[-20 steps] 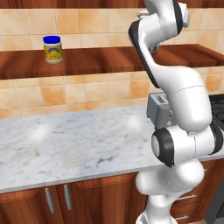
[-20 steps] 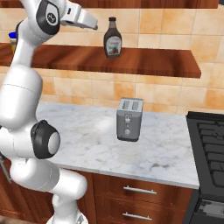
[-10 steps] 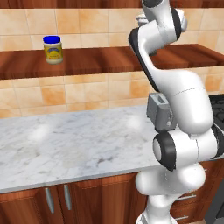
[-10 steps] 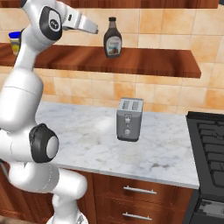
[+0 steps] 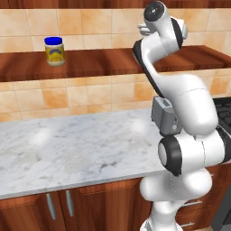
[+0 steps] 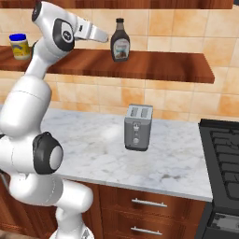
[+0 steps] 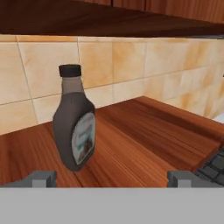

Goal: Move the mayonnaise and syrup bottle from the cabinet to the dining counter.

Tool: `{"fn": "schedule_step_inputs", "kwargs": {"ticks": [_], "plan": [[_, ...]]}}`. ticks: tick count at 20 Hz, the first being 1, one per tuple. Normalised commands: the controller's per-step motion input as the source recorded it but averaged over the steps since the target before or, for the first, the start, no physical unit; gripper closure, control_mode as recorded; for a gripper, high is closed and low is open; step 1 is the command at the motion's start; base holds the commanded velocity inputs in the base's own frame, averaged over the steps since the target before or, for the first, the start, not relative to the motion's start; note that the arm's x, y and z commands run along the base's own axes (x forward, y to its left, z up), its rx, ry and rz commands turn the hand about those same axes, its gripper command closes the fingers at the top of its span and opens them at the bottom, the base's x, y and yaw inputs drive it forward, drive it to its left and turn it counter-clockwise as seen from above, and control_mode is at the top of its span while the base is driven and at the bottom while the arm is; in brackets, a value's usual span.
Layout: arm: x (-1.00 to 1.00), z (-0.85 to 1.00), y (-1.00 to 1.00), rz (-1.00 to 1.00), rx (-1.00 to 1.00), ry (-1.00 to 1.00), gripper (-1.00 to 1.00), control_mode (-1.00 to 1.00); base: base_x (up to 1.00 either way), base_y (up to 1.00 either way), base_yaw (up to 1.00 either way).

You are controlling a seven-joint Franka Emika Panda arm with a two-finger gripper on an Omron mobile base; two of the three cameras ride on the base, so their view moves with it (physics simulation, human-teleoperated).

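The syrup bottle [image 6: 120, 41], slim and dark brown with a black cap and pale label, stands upright on the cabinet shelf [image 6: 163, 65]. In the hand view the syrup bottle [image 7: 75, 127] rises just ahead, left of centre between the two fingertips [image 7: 41, 178]. My gripper [image 6: 105, 36] hovers at shelf height just left of the bottle, open and holding nothing; in the hand view the gripper [image 7: 111, 179] is spread wide. The mayonnaise [image 5: 54, 50], a blue-lidded jar, stands far along the cabinet shelf [image 5: 90, 63], and the mayonnaise [image 6: 19, 45] appears left of my arm. The dining counter is out of view.
A silver toaster [image 6: 138, 127] stands on the marble wall counter [image 6: 93, 149] below the shelf. A black stove [image 6: 224, 158] adjoins the counter on the right. Wooden base cupboards [image 5: 90, 207] run underneath. A second dark shelf [image 7: 109, 17] hangs above the bottle.
The hand has dropped a little and edged nearer the syrup bottle. The bottle, jar and toaster have stayed put.
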Motion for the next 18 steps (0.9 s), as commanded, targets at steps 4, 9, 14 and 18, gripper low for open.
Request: {"fn": "schedule_step_inputs", "kwargs": {"ticks": [4, 9, 14, 18], "plan": [[0.64, 0.00, 0.00, 0.00, -0.05, 0.00, -1.00, -1.00, 0.00, 0.00, 0.00], [0.55, 0.00, 0.00, 0.00, -0.04, 0.01, -1.00, -1.00, 0.00, 0.00, 0.00], [0.53, 0.00, -0.01, 0.00, -0.01, 0.06, -1.00, -1.00, 0.00, 0.00, 0.00], [0.53, 0.00, -0.05, 0.00, 0.00, 0.04, -1.00, -1.00, 0.00, 0.00, 0.00]]}}
